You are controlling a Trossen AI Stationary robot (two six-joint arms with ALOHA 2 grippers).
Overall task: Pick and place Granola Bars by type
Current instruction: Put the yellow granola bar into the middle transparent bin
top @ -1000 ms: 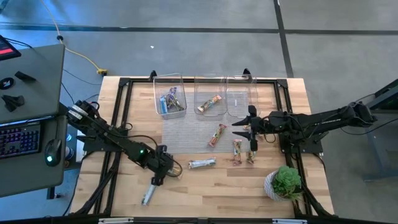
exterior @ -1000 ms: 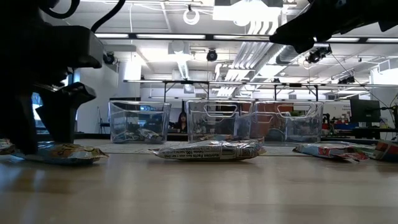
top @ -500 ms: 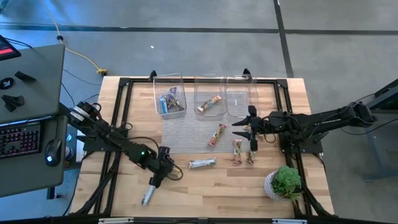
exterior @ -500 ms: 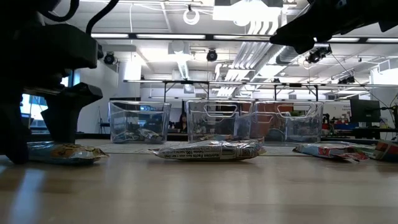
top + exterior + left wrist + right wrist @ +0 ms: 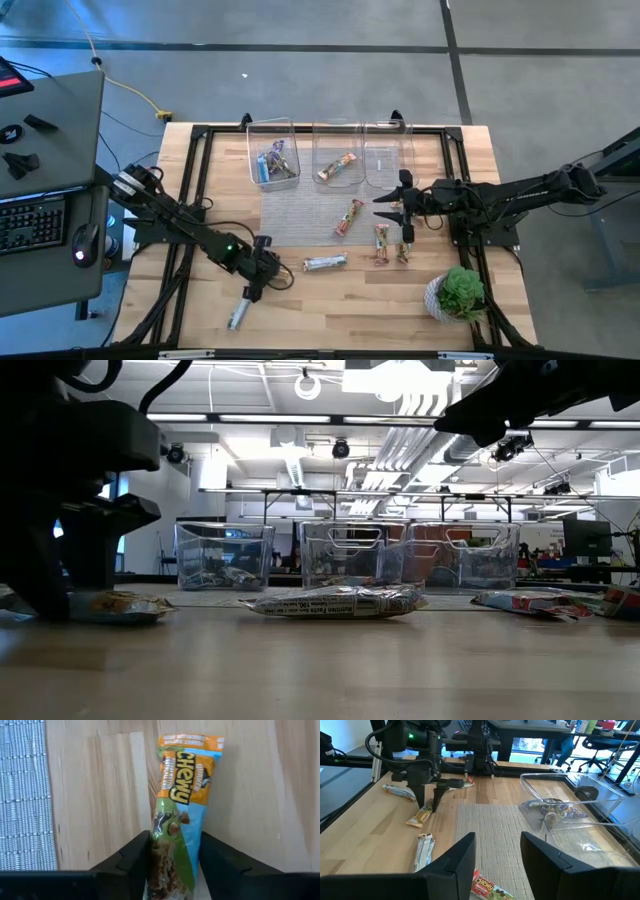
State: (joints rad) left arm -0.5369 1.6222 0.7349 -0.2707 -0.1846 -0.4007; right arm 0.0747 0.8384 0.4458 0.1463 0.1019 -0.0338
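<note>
My left gripper [image 5: 255, 285] stands low on the table's near-left part, shut on a green-orange-blue "Chewy" granola bar [image 5: 182, 795], which the gripper mostly hides in the high view. A silver bar [image 5: 238, 312] lies flat just nearer the near edge. Another silver bar [image 5: 325, 263] lies mid-table. A red-orange bar [image 5: 348, 218] rests on the grey mat, and two more bars [image 5: 381, 245] [image 5: 402, 248] lie right of it. My right gripper [image 5: 395, 208] hovers open over the mat's right edge, touching nothing. My left gripper pinches the Chewy bar's end toward the table's left [image 5: 172, 855] between its two fingers [image 5: 135, 865], which lie across the bar. The fingers come from above, pointing down. The bar lies flat on the wood [image 5: 120, 605], its free length reaching toward the table's right.
Three clear bins stand along the far edge. The left one [image 5: 272, 150] holds purple and blue bars, the middle one [image 5: 338, 160] holds a red-orange bar, and the third [image 5: 388, 155] stands right of it. A potted plant [image 5: 460, 293] sits near the right front corner.
In the low view the gap between my left gripper's fingers has narrowed around the Chewy bar's end, so it has taken hold. The bar has stayed flat on the table.
</note>
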